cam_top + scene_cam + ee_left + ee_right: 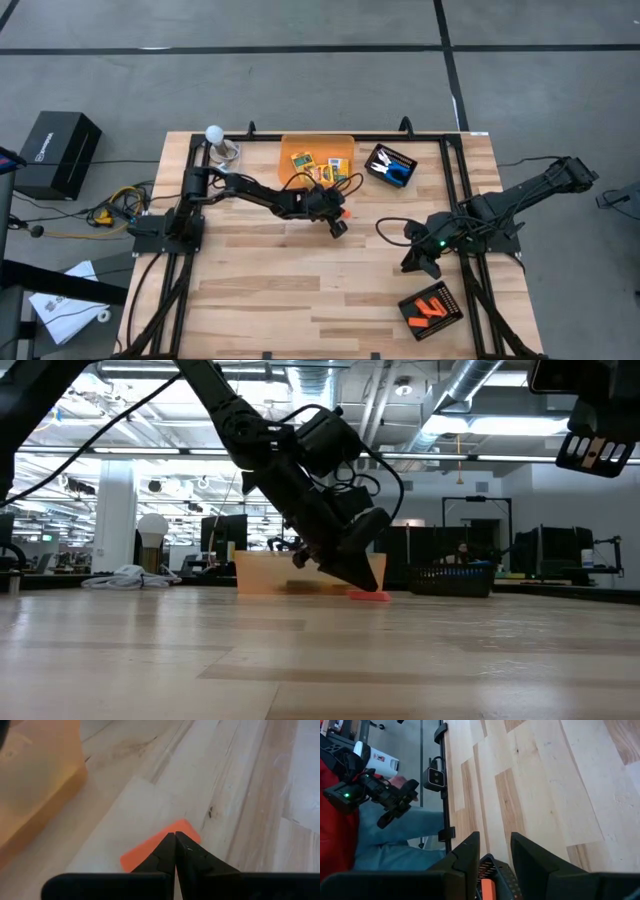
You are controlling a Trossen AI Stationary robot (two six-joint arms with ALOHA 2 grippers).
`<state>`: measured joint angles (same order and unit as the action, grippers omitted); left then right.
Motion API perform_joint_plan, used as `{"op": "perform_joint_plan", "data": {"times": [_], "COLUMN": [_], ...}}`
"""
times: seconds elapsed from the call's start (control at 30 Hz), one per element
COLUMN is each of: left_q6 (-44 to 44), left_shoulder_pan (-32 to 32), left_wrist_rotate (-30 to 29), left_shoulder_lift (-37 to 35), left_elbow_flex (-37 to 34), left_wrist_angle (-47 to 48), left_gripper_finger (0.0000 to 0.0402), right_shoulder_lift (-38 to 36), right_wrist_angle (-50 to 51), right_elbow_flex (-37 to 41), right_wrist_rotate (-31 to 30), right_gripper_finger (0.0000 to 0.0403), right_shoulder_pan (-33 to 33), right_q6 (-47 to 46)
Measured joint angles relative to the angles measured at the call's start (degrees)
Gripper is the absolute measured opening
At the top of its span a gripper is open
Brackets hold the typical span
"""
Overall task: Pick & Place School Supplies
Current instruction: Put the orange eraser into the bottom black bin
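Item: orange stubby piece (160,845), one of the school supplies. Location: flat on the bare worktop (300,290), just in front of the translucent orange bin (317,140), near its right corner. In the low view it is seen as a thin, low slab (368,596) on the wood.

Left end effector (339,226): tilted down over the piece, fingers closed together with their tips meeting above it. In the left wrist view the tips (175,851) cover the piece's near edge; nothing is seen clamped between them. Whether the tips touch the piece cannot be told.

Right end effector (424,265): waiting at the right side of the worktop, fingers apart, nothing held. Below it a black ribbed tray (431,311) holding further orange pieces is seen.

Other stock: yellow-and-green boxes (303,159) inside the bin; blue-handled scissors (398,175) in a second black tray (388,163) beside it.

Handling, as judged: the piece is taken to be light, stiff and smooth-faced, so it is likely to slide or flip if pressed from one side. Being low and flat, it offers little height; a hold is best taken across its narrow width, at mid-length, with the fingers opened first and lowered close to the wood. Fragility is not expected.
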<state>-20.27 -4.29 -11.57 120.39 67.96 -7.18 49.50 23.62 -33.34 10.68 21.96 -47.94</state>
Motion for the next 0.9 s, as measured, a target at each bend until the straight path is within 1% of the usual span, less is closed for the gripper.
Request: {"op": "perform_joint_plan", "data": {"times": [0.33,0.67,0.77,0.8,0.9], "left_q6": [-3.7,-7.5,-9.7,-10.2,-13.3], "left_shoulder_pan": [1.5,1.8,2.6,3.0,3.6], "left_wrist_rotate": [-0.6,0.2,2.8,2.0,3.4], "left_shoulder_lift": [0.2,0.3,0.3,0.3,0.1], "left_elbow_flex": [-0.1,-0.2,-1.6,-2.3,-4.2], "left_wrist_angle": [0.8,2.0,2.3,1.7,0.3], "left_gripper_finger": [0.0000,0.0000,0.0000,0.0000,0.0000], "right_shoulder_lift": [0.0,0.0,0.0,0.0,0.0], "right_wrist_angle": [0.2,0.6,0.9,0.9,0.9], "right_elbow_flex": [0.0,0.0,0.0,0.0,0.0], "right_wrist_rotate": [0.0,0.0,0.0,0.0,0.0], "right_gripper_finger": [0.0102,0.0102,0.0102,0.0102,0.0102], "right_shoulder_pan": [0.0,0.0,0.0,0.0,0.0], "right_q6": [1.0,1.9,1.9,1.9,2.1]}}
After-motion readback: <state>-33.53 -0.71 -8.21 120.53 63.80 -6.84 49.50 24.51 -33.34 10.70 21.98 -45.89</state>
